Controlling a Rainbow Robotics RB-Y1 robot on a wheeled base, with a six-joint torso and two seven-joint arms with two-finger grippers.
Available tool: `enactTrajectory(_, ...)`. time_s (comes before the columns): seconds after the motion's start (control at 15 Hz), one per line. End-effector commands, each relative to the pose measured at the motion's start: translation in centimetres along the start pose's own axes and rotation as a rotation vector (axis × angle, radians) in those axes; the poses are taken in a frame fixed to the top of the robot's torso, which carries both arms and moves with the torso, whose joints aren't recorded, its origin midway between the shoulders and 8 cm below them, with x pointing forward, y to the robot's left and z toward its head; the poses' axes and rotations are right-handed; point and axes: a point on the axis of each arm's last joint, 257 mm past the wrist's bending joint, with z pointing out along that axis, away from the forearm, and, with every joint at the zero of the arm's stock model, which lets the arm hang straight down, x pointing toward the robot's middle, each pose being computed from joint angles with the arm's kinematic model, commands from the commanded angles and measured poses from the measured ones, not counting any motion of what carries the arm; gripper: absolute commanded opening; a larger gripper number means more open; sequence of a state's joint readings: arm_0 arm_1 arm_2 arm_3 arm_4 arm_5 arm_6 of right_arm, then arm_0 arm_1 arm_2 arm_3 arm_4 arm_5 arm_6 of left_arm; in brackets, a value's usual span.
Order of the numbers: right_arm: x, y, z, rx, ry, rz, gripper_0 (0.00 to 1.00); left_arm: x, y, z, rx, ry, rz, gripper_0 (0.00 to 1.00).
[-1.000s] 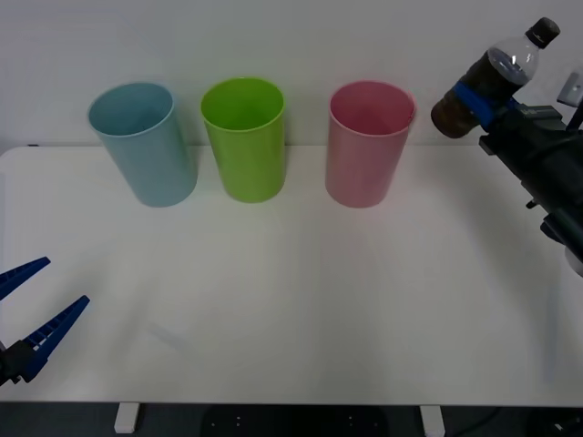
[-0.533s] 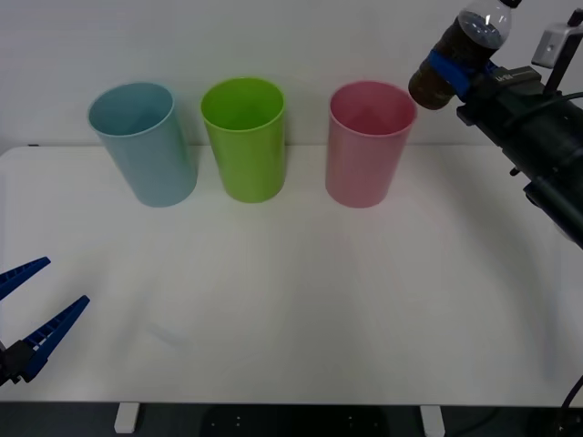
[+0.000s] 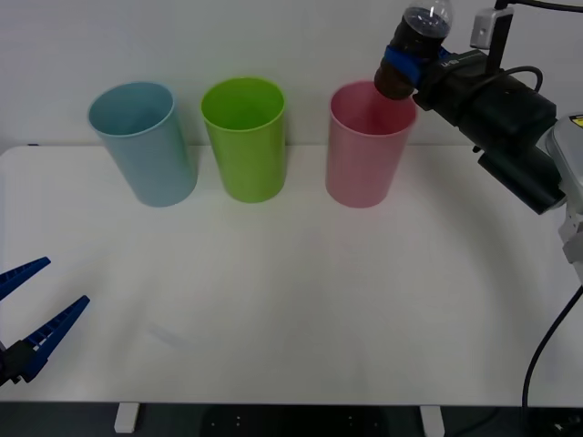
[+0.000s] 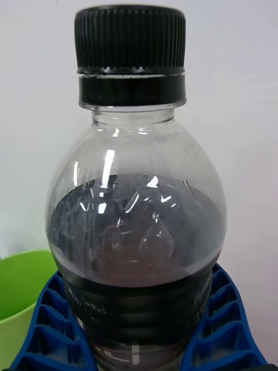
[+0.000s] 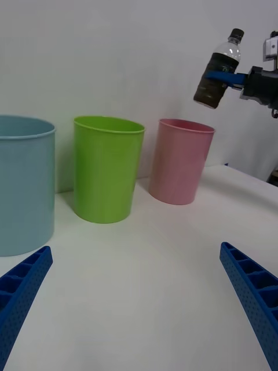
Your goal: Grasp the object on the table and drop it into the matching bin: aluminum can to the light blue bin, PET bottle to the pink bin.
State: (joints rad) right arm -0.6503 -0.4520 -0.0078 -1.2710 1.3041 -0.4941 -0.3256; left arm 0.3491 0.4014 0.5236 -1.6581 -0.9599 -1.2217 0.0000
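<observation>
I see the right pincer [image 3: 407, 66] clamping the PET bottle [image 3: 414, 50] above the pink bin [image 3: 364, 150] rim (off-centre); releasing here risks a rim bounce. Left pincer [image 3: 32, 314] wide, near desk [image 3: 291, 300] corner.

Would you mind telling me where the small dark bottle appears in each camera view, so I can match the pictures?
Front view: the bottle is top right, held in the right gripper above the pink bin's rim.
Right wrist view: the bottle stands centre, between the blue fingers.
Left wrist view: the bottle is upper right, above the pink bin.
Shared landmark: the green bin.
</observation>
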Motion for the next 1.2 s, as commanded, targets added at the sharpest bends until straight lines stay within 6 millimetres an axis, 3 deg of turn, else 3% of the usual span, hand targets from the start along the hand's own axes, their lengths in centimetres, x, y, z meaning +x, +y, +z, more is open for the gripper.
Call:
enactTrajectory(0.07,1.1,0.2,2.1,0.006,0.029,-0.006,0.00,0.0,0.0,0.0,0.000,0.000,0.000,1.00)
enactTrajectory(0.33,2.1,0.4,4.3,0.010,0.061,0.003,0.00,0.0,0.0,0.0,0.000,0.000,0.000,1.00)
enactTrajectory(0.6,2.4,0.4,4.3,0.009,0.068,-0.003,0.04,0.0,0.0,0.0,0.000,0.000,0.000,1.00)
enactTrajectory(0.73,2.4,0.4,4.3,0.010,0.067,-0.011,1.00,0.0,0.0,0.0,0.000,0.000,0.000,1.00)
enactTrajectory(1.2,2.2,-0.1,4.0,0.014,0.059,-0.007,1.00,0.0,0.0,0.0,0.000,0.000,0.000,1.00)
